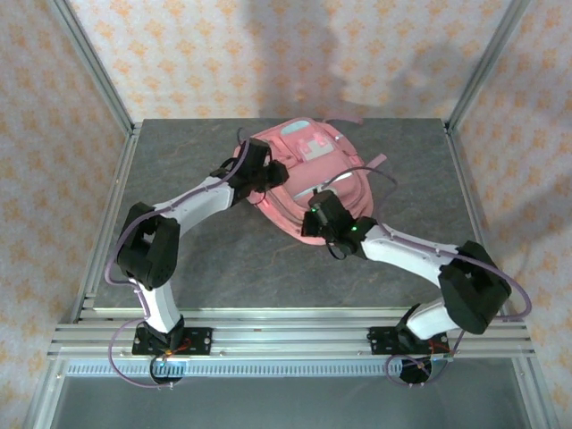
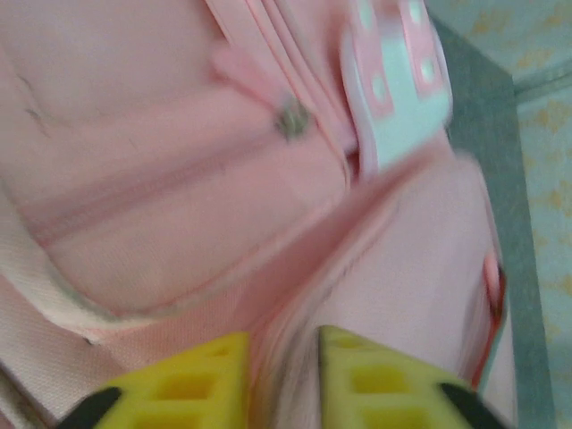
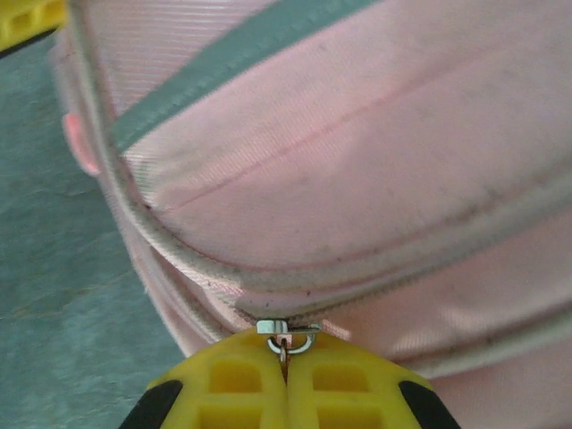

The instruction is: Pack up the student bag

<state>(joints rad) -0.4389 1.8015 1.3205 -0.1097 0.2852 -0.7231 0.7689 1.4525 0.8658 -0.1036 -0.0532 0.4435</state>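
Note:
The student bag [image 1: 308, 147] is a big pink backpack lying flat on the far middle of the table. My left gripper [image 1: 268, 181] rests on its left side. In the left wrist view the yellow fingers [image 2: 201, 375] of this gripper [image 2: 284, 347] stand apart, with a raised fold of pink bag fabric [image 2: 295, 322] in the gap between them. My right gripper [image 1: 316, 217] is at the bag's near edge. Seen from the right wrist, the gripper [image 3: 286, 350] is shut on the small metal zip pull [image 3: 284, 336] of the bag's zip [image 3: 375, 268].
Grey table top [image 1: 223, 259] lies around the bag, with room at the left, right and front. Metal frame posts [image 1: 94, 76] stand at the back corners. A pale blue and white patch [image 2: 393, 107] sits on the bag's front.

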